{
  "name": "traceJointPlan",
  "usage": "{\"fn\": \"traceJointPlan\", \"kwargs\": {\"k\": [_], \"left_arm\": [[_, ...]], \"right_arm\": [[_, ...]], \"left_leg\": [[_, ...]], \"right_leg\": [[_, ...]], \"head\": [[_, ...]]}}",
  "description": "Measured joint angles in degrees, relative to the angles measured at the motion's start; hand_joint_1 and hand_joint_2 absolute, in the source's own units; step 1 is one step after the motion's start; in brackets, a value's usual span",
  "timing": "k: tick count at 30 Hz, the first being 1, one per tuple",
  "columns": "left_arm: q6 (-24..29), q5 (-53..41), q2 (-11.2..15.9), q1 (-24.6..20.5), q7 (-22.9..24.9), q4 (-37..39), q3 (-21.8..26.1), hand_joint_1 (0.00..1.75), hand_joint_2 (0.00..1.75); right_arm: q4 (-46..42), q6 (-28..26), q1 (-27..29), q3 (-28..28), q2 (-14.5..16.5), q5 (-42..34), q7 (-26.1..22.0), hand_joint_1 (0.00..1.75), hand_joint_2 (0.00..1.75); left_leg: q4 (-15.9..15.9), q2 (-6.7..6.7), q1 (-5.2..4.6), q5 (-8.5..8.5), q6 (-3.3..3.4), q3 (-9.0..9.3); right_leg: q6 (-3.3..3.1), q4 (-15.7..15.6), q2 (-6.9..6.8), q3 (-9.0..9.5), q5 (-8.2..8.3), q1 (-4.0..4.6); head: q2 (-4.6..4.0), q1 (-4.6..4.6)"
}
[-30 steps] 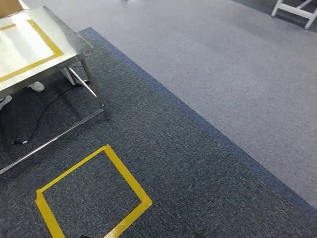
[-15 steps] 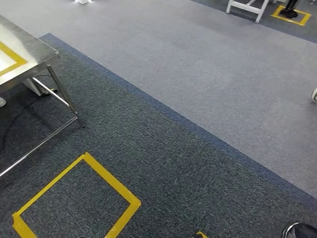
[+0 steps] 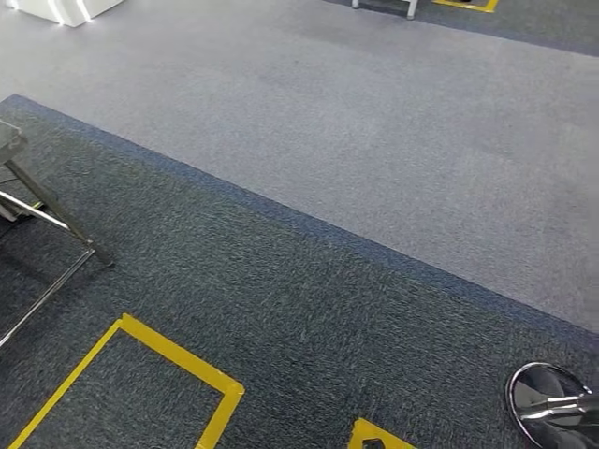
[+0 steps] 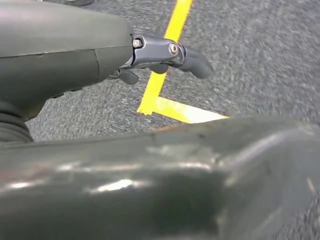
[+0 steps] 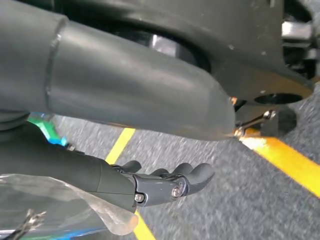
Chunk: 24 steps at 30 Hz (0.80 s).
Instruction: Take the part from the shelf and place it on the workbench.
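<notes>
A clear plastic bag (image 5: 56,205) is seen at the right robot hand (image 5: 166,182), grip uncertain; the left robot hand (image 4: 166,52) is seen empty, fingers extended, over yellow floor tape (image 4: 166,95).

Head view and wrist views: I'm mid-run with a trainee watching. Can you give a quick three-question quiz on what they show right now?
1. True or false: the yellow tape square lies on the light grey carpet.
2. What sits at the lower right of the head view? A) a shiny round metal base B) a cardboard box C) a shoe
3. Which hand has the clear plastic bag beside it?

Key: 1 false, it lies on the dark carpet; 2 A; 3 the right hand.
</notes>
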Motion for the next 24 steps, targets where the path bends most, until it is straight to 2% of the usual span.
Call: {"fn": "traceJointPlan", "kwargs": {"k": [1,2,3,4,6,7,8,9,10,11,13,14,15,16,17,18,19,21,22,23,24], "left_arm": [[-0.05,-0.02,0.05,0.16,0.0,0.0,0.01,0.0,0.0],[-0.08,-0.07,0.09,0.26,0.0,0.0,0.01,0.0,0.0],[-0.09,-0.15,0.14,0.31,0.0,0.0,0.01,0.0,0.0],[-0.11,-0.25,0.19,0.3,0.0,0.0,0.01,0.0,0.0],[-0.18,-0.46,0.35,0.3,0.01,0.01,0.01,0.0,0.0],[-0.22,-0.51,0.41,0.31,0.02,0.02,0.01,0.0,0.0],[-0.29,-0.55,0.46,0.31,0.07,0.03,0.01,0.0,0.0],[-0.34,-0.55,0.48,0.29,0.12,0.04,0.01,0.0,0.0],[-0.39,-0.55,0.46,0.24,0.16,0.04,0.01,0.0,0.0],[-0.43,-0.54,0.48,0.19,0.2,0.04,0.02,0.0,0.0],[-0.52,-0.52,0.5,0.13,0.19,0.04,0.05,0.0,0.0],[-0.57,-0.52,0.52,0.17,0.18,0.04,0.08,0.0,0.0],[-0.63,-0.52,0.52,0.26,0.17,0.04,0.08,0.0,0.0],[-0.67,-0.51,0.54,0.36,0.18,0.04,0.09,0.0,0.0],[-0.67,-0.51,0.56,0.38,0.18,0.04,0.09,0.0,0.0],[-0.68,-0.51,0.58,0.34,0.18,0.04,0.09,0.0,0.0],[-0.68,-0.51,0.57,0.27,0.18,0.04,0.09,0.0,0.0],[-0.69,-0.52,0.52,0.16,0.16,0.04,0.09,0.0,0.0],[-0.69,-0.52,0.51,0.16,0.15,0.04,0.09,0.0,0.0],[-0.69,-0.52,0.51,0.13,0.14,0.04,0.09,0.0,0.0],[-0.69,-0.52,0.51,0.1,0.12,0.04,0.09,0.0,0.0]], "right_arm": [[0.0,0.03,0.01,0.0,0.01,-0.04,-0.03,0.0,0.0],[0.0,0.06,0.04,0.0,0.0,-0.09,-0.05,0.0,0.0],[0.0,0.09,0.08,0.0,0.0,-0.14,-0.05,0.0,0.0],[0.0,0.13,0.1,0.0,0.01,-0.18,-0.06,0.0,0.0],[0.0,0.27,0.01,0.0,0.02,-0.25,-0.07,0.0,0.0],[0.0,0.34,-0.07,0.0,0.03,-0.28,-0.07,0.0,0.0],[0.0,0.4,-0.1,0.0,0.03,-0.31,-0.06,0.0,0.0],[0.0,0.43,-0.08,0.0,0.03,-0.32,-0.05,0.0,0.0],[0.01,0.45,0.03,0.0,0.02,-0.32,-0.03,0.0,0.0],[0.01,0.48,0.15,0.0,0.02,-0.31,-0.02,0.0,0.0],[0.02,0.5,0.15,0.0,0.02,-0.27,0.04,0.0,0.0],[0.02,0.51,0.08,0.0,0.02,-0.25,0.05,0.0,0.0],[0.02,0.51,0.01,0.0,0.02,-0.23,0.07,0.0,0.0],[0.02,0.52,0.01,0.0,0.02,-0.22,0.08,0.0,0.0],[0.02,0.52,0.07,0.0,0.02,-0.22,0.08,0.0,0.0],[0.02,0.52,0.14,0.0,0.02,-0.21,0.08,0.0,0.0],[0.02,0.53,0.2,0.0,0.02,-0.2,0.09,0.0,0.0],[0.01,0.55,0.11,0.0,0.02,-0.15,0.1,0.0,0.0],[0.01,0.56,0.03,0.0,0.02,-0.13,0.11,0.0,0.0],[0.0,0.56,-0.01,0.0,0.02,-0.11,0.12,0.0,0.0],[0.01,0.57,0.01,0.0,0.01,-0.11,0.14,0.0,0.0]], "left_leg": [[3.21,-0.26,0.0,-1.03,0.03,-1.41],[4.6,-0.36,-0.01,-0.88,0.1,-2.09],[3.76,-0.49,-0.01,0.42,0.24,-1.81],[0.93,-0.88,-0.01,2.56,0.43,-0.67],[-6.33,-3.75,0.1,6.33,0.92,2.2],[-8.88,-5.14,0.15,7.1,1.07,3.21],[-10.16,-6.15,0.14,7.19,1.17,3.61],[-10.51,-6.17,0.09,7.0,1.22,3.68],[-10.81,-5.54,0.1,6.99,1.36,3.76],[-11.09,-4.81,0.14,7.17,1.59,3.82],[-11.75,-3.05,0.27,7.52,2.24,4.06],[-11.86,-2.04,0.17,7.57,2.46,4.11],[-11.88,-1.06,0.05,7.56,2.62,4.09],[-11.87,-0.08,-0.05,7.53,2.65,4.07],[-11.86,0.86,-0.11,7.48,2.65,4.08],[-11.85,1.67,-0.13,7.44,2.61,4.11],[-11.85,2.4,-0.14,7.36,2.53,4.2],[-11.81,3.62,-0.28,7.09,2.13,4.51],[-11.76,4.11,-0.42,6.95,1.85,4.63],[-11.71,4.57,-0.55,6.83,1.56,4.75],[-11.68,5.01,-0.65,6.78,1.3,4.83]], "right_leg": [[-0.1,0.01,0.83,-0.03,0.03,0.08],[-0.14,0.05,1.71,-0.03,0.06,0.17],[-0.14,0.13,2.58,0.0,0.07,0.23],[-0.13,0.25,3.44,0.03,0.06,0.26],[0.05,0.67,5.01,-0.17,0.03,0.27],[0.29,0.9,5.73,-0.5,0.07,0.23],[0.63,1.05,6.43,-0.91,0.18,0.1],[1.08,1.09,7.11,-1.28,0.36,-0.01],[1.51,0.97,7.74,-1.73,0.55,-0.12],[1.86,1.07,7.43,-2.06,0.48,-0.12],[2.45,3.93,4.39,-3.77,-1.47,0.07],[2.69,7.12,2.34,-5.26,-3.3,0.07],[2.96,11.01,1.0,-7.13,-5.24,0.01],[3.18,14.46,0.43,-8.75,-6.59,-0.11],[3.36,16.45,0.12,-9.6,-6.99,-0.23],[3.48,16.17,-0.15,-9.27,-6.27,-0.32],[3.5,13.62,-0.59,-7.74,-4.68,-0.39],[3.22,5.46,-2.85,-3.02,-1.53,-0.22],[2.86,2.5,-3.74,-1.25,-0.74,-0.07],[2.49,0.94,-4.29,-0.32,-0.52,0.09],[2.09,0.67,-4.1,-0.21,-0.65,0.29]], "head": [[0.0,-0.02],[0.0,-0.01],[0.0,0.0],[0.0,0.0],[0.0,0.03],[0.0,0.0],[0.0,-0.01],[0.0,-0.03],[0.0,-0.08],[0.0,-0.03],[0.0,0.38],[0.0,0.59],[0.0,0.75],[0.0,0.77],[0.0,0.77],[0.0,0.79],[0.0,0.8],[0.0,0.83],[0.0,0.76],[0.0,0.7],[0.0,0.64]]}}
